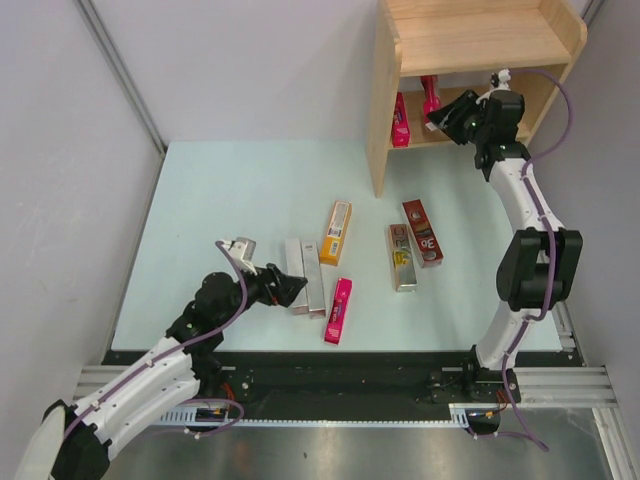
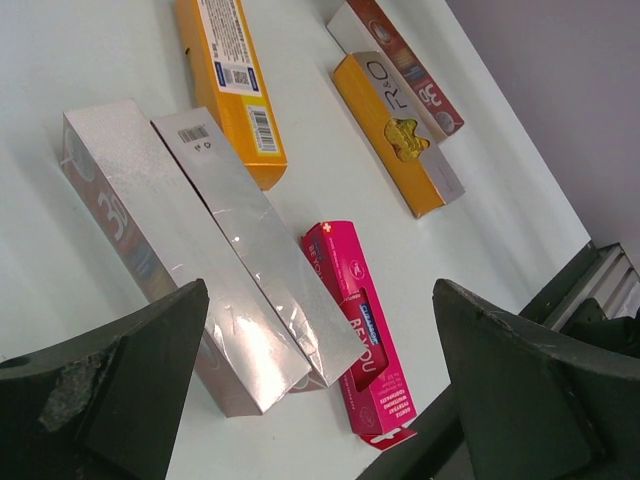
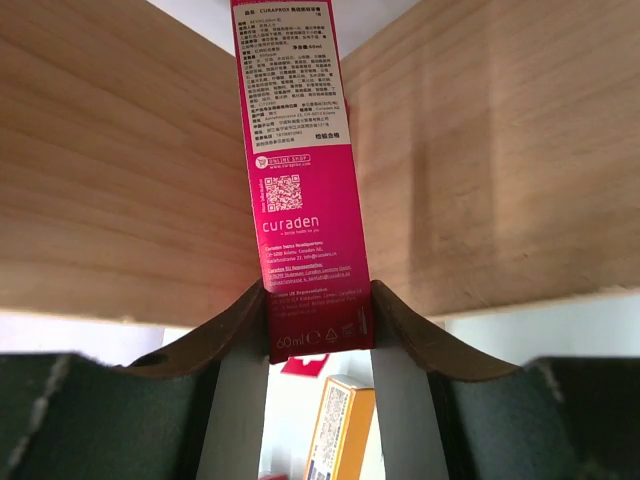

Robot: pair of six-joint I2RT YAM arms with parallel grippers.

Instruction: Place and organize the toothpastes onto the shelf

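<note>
Pale mint table (image 1: pixel 220 200), smooth and matte, with grey walls (image 1: pixel 60 150) around it. The reference thing is the shelf (image 1: pixel 385 110) at the far right: light wood with visible grain, flat boards between solid side panels.

- Left gripper (image 1: pixel 292 290): well left of the shelf and nearer the bases. Its black wedge fingers are spread wide and hold nothing, poised at the near ends of the silver cartons.
- Silver cartons (image 1: pixel 304 277): two long slim boxes of glossy foil board. They lie flat, side by side and touching, left of the shelf.
- Loose pink carton (image 1: pixel 339 310): glossy magenta, lying flat just right of the silver pair, well apart from the shelf.
- Orange carton (image 1: pixel 337 232): printed card, lying flat near the foot of the shelf's left panel.
- Gold carton (image 1: pixel 402 257): has a window cut-out and lies flat in front of the shelf opening.
- Red carton (image 1: pixel 422 232): dark and glossy, lying flat just beside the gold one.
- Shelved pink carton (image 1: pixel 400 122): lies flat on the shelf's lower board, by the left panel.
- Held pink carton (image 3: pixel 300 180): inside the shelf's lower bay, right of the shelved one. I cannot tell whether it rests on the board.
- Right gripper (image 3: pixel 318 325): at the shelf opening, fingers clamped on that carton's end.
</note>
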